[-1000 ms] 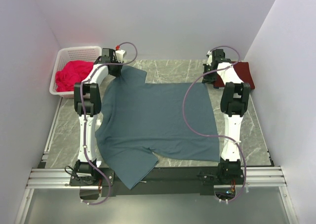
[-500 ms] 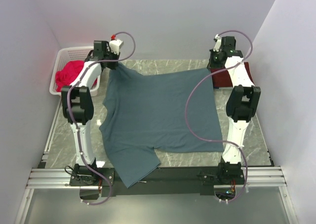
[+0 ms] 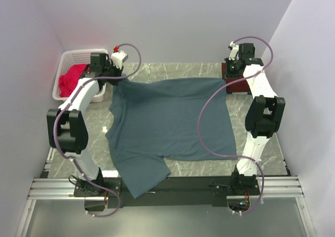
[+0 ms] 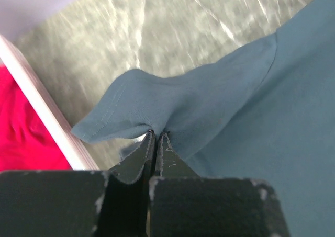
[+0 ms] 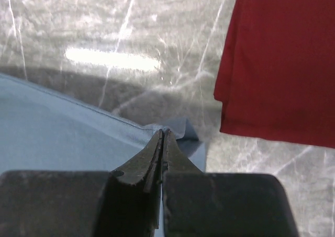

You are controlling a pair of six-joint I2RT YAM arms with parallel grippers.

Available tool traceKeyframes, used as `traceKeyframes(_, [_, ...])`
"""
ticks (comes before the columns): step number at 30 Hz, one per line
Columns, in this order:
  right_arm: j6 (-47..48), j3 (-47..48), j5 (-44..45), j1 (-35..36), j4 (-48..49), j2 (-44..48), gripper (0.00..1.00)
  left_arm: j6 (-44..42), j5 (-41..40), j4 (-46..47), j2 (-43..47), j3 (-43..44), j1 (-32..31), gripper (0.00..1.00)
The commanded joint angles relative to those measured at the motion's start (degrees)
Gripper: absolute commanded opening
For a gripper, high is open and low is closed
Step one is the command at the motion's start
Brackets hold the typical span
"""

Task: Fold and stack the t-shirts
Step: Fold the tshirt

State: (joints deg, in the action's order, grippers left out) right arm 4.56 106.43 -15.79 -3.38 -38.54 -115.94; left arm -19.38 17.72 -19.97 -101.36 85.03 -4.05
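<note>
The slate blue-grey t-shirt (image 3: 167,127) is stretched across the marble table, its near sleeve hanging over the front edge. My left gripper (image 3: 116,79) is shut on the shirt's far left corner, where the cloth (image 4: 172,103) bunches at the fingertips. My right gripper (image 3: 226,79) is shut on the far right corner (image 5: 178,128) of the same shirt. Both corners are lifted off the table. A folded dark maroon t-shirt (image 5: 282,64) lies at the far right, partly behind the right arm (image 3: 242,85).
A white basket (image 3: 73,56) at the far left holds bright red cloth (image 3: 69,79); its rim (image 4: 47,122) shows next to the left gripper. White walls close in the back and both sides. A metal rail (image 3: 167,187) runs along the near edge.
Both arms have lifted higher, pulling the shirt's far edge taut and straight. The shirt's near right corner has slid away from the near edge.
</note>
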Motion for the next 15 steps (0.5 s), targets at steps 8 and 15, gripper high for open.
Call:
traceKeyframes(8, [3.6,-9.0,-1.3,-1.2,1.6,6.3,0.00,1.6,-0.6,0.4,10.7,-12.2,-0.1,0.00])
traceKeyframes(15, [5.8,-15.7,0.1,-1.9,3.3,8.1,0.00,1.7,-2.1,0.5,14.3,-18.7,-1.7,0.00])
